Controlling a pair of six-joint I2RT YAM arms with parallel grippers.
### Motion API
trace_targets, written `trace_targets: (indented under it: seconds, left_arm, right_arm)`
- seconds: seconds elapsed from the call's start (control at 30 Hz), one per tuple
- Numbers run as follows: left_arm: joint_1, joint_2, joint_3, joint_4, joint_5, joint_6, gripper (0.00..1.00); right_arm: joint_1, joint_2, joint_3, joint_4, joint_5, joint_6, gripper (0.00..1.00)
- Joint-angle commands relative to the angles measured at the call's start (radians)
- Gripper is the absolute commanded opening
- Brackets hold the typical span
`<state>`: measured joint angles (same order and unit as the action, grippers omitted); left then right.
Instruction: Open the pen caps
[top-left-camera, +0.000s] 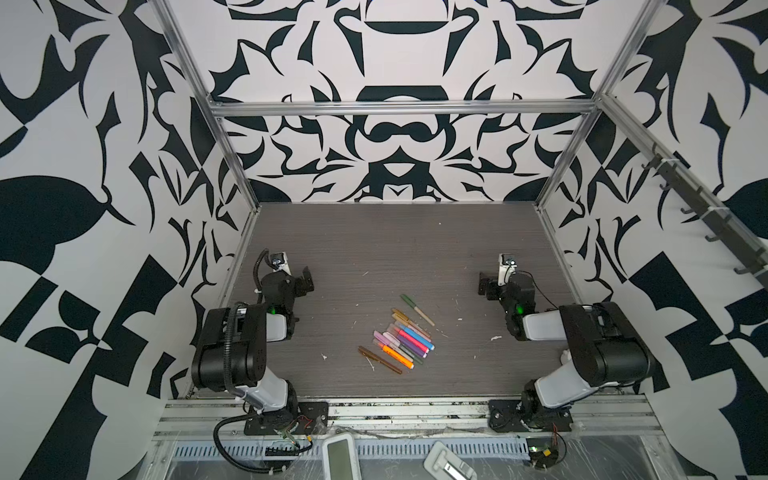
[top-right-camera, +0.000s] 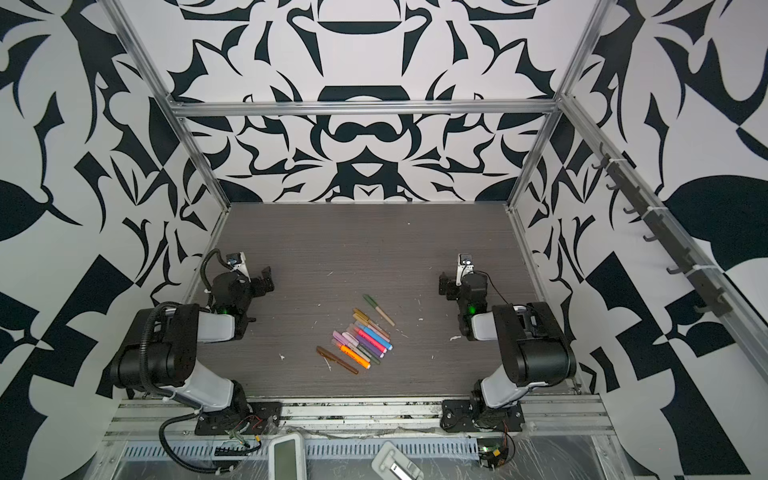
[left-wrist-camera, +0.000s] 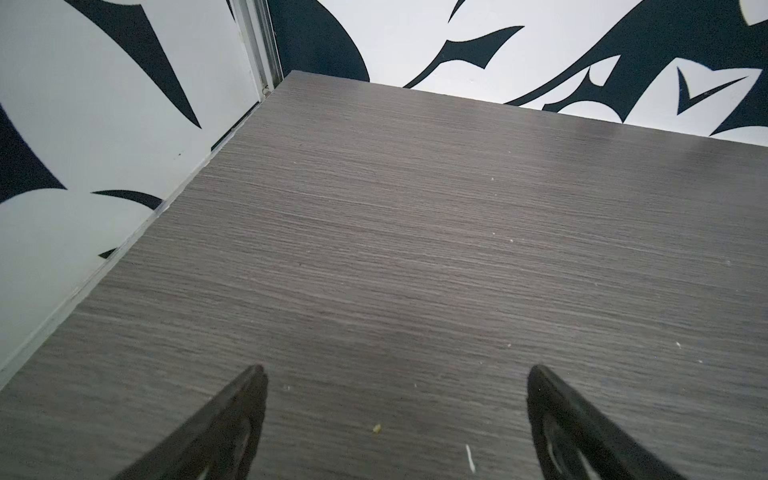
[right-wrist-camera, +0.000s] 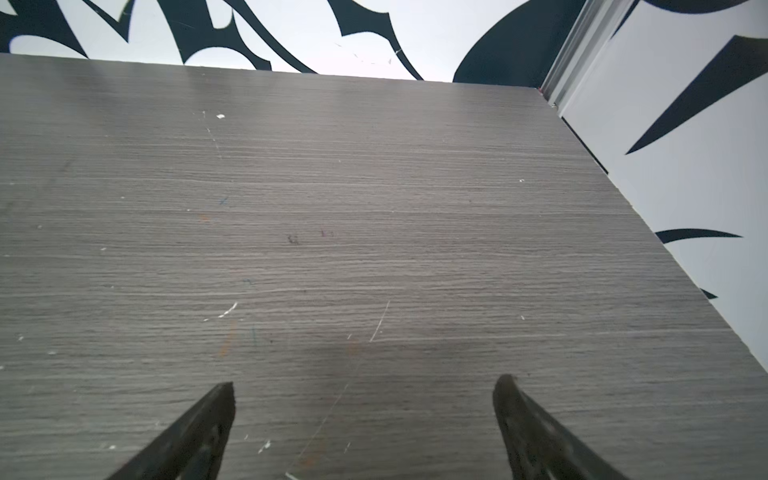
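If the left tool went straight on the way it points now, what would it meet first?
Left tool: probably bare tabletop, then the back wall; the pens lie off its line. Depth is unclear.

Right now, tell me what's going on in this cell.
Nothing is being handled yet. About a dozen pens lie bunched on the table between the two arms, with a green-capped pen at the far edge of the bunch. The left claw and right claw hang open out to the sides, holding nothing. Each wrist view shows only tabletop ahead. No loose cap shows, so uncapping has not begun.
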<state>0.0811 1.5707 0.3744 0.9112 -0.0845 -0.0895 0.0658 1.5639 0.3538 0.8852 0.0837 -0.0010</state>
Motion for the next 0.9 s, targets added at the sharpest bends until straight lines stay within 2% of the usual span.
trace_targets:
  seconds: [0.0,0.87]
  left_arm:
    - [0.003,-0.009,0.004,0.008,0.011,-0.010,0.99]
    - [0.003,-0.007,0.014,-0.008,0.013,-0.010,0.99]
  right_arm:
    - [-0.003,-0.011,-0.007,0.042,-0.038,-0.005,1.00]
    - [-0.004,-0.007,0.002,0.027,-0.041,-0.010,1.00]
